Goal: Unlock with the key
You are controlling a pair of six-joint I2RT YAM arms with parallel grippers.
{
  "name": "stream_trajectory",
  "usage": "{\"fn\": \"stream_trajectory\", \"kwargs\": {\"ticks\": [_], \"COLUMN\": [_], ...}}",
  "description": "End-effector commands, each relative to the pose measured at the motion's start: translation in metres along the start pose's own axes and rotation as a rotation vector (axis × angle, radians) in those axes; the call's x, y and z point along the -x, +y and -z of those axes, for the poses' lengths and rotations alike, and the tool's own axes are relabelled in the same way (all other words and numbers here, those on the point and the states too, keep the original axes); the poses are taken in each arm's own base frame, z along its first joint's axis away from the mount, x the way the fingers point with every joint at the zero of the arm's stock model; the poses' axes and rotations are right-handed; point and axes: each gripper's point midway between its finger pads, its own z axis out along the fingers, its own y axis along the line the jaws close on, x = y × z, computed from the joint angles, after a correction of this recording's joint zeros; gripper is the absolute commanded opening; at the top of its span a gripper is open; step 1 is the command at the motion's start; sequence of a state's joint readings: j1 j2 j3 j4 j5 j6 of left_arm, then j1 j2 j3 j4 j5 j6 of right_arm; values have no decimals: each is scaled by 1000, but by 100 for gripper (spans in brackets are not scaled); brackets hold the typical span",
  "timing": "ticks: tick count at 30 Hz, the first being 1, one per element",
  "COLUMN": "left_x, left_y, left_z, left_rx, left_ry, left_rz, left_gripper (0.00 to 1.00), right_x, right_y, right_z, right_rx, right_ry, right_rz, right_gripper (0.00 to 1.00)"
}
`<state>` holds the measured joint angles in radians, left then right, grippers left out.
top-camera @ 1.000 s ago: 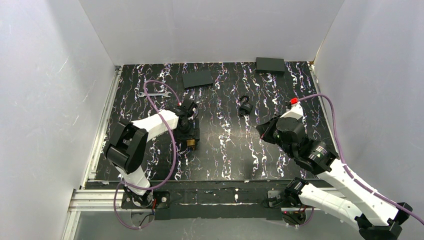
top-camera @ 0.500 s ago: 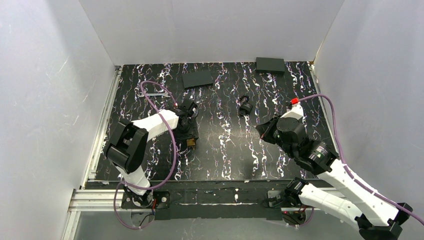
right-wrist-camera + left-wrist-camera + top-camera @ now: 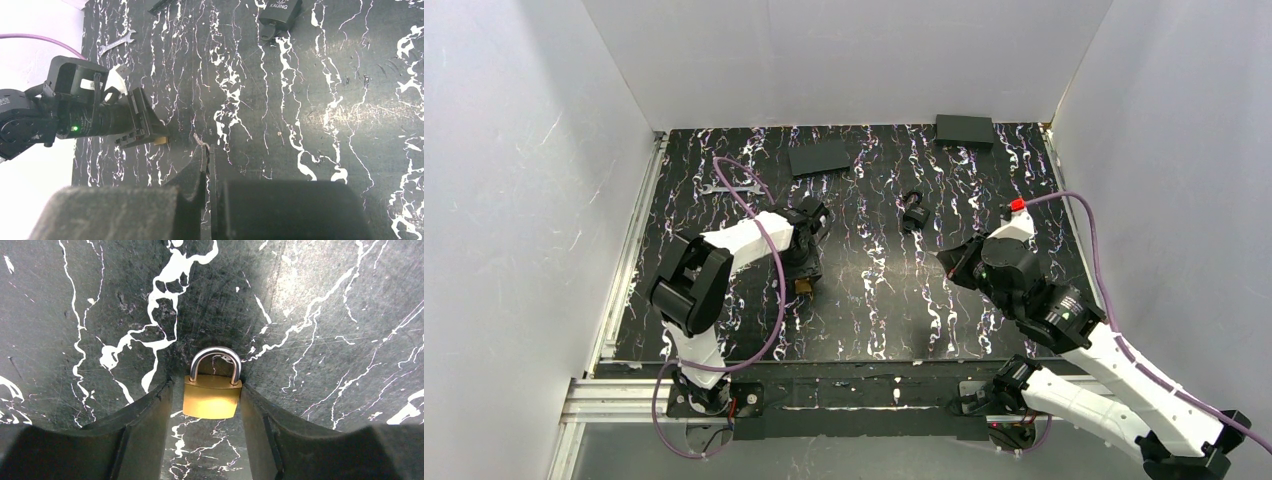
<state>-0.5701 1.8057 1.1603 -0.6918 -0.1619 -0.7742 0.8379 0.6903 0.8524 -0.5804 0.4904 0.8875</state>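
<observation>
Soft, even light; wrist views bright too, with some glare on the table.

A robotics lab is indicated: robot arms (image 3: 736,238) are bolted at a marbled table (image 3: 874,300) enclosed by plain white walls (image 3: 524,200).

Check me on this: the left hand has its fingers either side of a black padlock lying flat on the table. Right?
Not quite. The padlock between the fingers of the left hand is brass with a silver shackle, not black, as the left wrist view shows. It does lie flat on the table, a finger on either side.
</observation>
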Motion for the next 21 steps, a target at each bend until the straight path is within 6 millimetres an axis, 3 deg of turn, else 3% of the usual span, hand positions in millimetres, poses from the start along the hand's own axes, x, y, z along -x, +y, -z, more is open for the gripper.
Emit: {"fn": "stream_trajectory", "kwargs": {"ticks": [1,4,7,8,15,21], "left_x": [-16,-17,-18,-17,-17,-24], "left_y": [23,21,9,6,9,1], "left_z": [-6,-7,-7,-5,26,52], "left_rx": [130,123,56,39,35,31], "left_ry": [40,47,56,54,36,105], "left_rz": [-10,-10,-16,-10,161,340], "left_gripper": [48,36,3,0,0,0], "right_x": [6,5,3,4,2,-24], "right_y": [1,0,-1,-2,-2,14], "right_z": [1,1,0,0,0,-13], "right_rx": [12,10,7,6,43,150], "right_ry": [-32,-31,-30,-32,-56,15], "right_rz": [-22,-22,-23,-23,-55,-100], "right_gripper": [1,1,1,1,1,1]}}
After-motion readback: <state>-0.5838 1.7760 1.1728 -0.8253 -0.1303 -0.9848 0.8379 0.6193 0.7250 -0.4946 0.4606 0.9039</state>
